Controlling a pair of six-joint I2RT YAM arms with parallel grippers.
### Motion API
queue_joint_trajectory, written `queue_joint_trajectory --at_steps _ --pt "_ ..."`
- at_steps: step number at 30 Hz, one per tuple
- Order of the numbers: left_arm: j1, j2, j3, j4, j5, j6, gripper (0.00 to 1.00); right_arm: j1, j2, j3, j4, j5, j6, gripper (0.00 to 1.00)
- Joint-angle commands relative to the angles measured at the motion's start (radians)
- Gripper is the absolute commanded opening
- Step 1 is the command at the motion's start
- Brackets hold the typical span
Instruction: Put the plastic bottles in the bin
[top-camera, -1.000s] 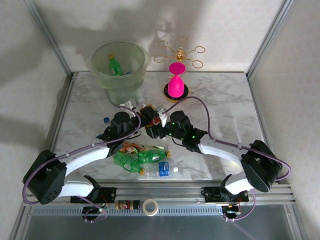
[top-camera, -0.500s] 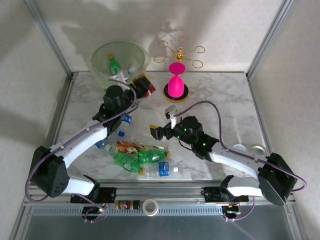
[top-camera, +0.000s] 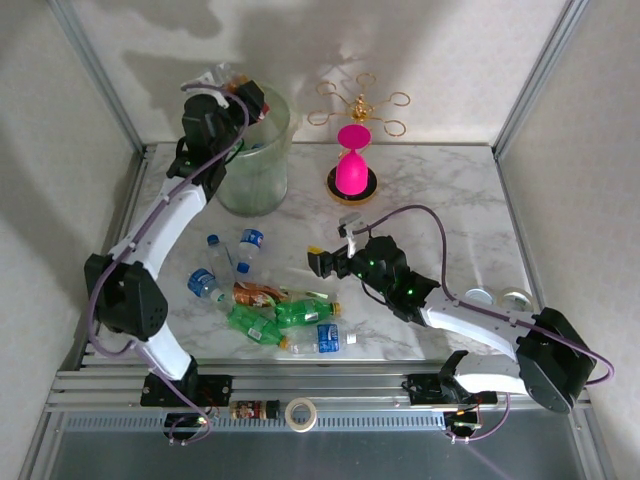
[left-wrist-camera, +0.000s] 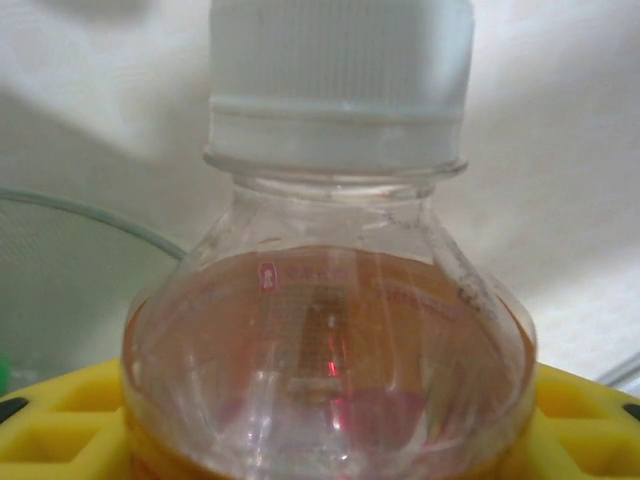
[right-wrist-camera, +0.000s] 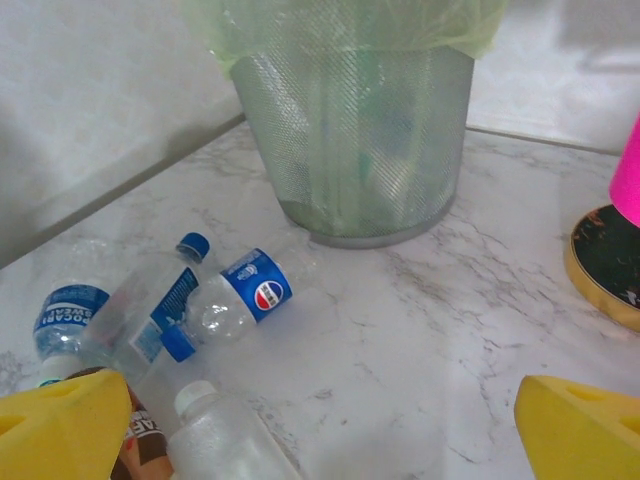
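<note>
The loose bottles (top-camera: 283, 312) lie heaped on the bench (top-camera: 440, 210) at the lower middle of the overhead view, with a few more scattered to the upper left of the heap. Just to its upper right hangs the right end effector (top-camera: 320, 263), jaws spread wide with nothing between them. In its wrist view a white-capped bottle (right-wrist-camera: 215, 430) lies close beside the yellow fingertip (right-wrist-camera: 60, 430) at lower left. A blue-labelled one (right-wrist-camera: 240, 300) lies farther on, toward the bin (right-wrist-camera: 350, 140).

At the upper left of the overhead view the left arm is stretched over the bin. The left end effector (top-camera: 243, 97) is clamped on a brown bottle (left-wrist-camera: 330, 330), whose white cap is close to the wrist camera.

The step in hand looks like the drop. To do it well, I would have the whole bottle inside the line of the rim before the jaws part. They should open fully so it falls clean, and the arm should lift straight up so it does not catch the rim and tip the bin. From above, the bottle seems to sit over the bin's mouth, near its far edge, though the arm hides much of the opening. The right arm would do best to take one bottle from the edge of the heap, gripped across its body.
</note>
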Motion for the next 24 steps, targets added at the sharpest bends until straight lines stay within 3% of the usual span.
queue_joint_trajectory --at_steps 1,6,12,14,18,24 --pt "0.024 0.068 0.112 -0.152 -0.027 0.088 0.51 -0.008 -0.016 -0.02 -0.014 0.053 0.009 0.99" --pt "0.04 0.154 0.2 -0.254 -0.063 0.132 0.52 -0.013 -0.007 -0.023 -0.023 0.092 0.025 0.99" --pt "0.044 0.185 0.196 -0.273 -0.104 0.158 0.59 -0.015 0.027 0.007 -0.086 0.125 0.039 0.99" --pt "0.043 0.191 0.198 -0.277 -0.105 0.158 0.65 -0.015 0.034 0.01 -0.093 0.13 0.04 0.99" --pt "0.043 0.187 0.212 -0.288 -0.104 0.152 0.91 -0.016 0.035 0.011 -0.093 0.133 0.042 0.99" --pt "0.042 0.125 0.197 -0.272 -0.085 0.148 0.98 -0.016 0.068 0.038 -0.117 0.116 0.032 0.99"
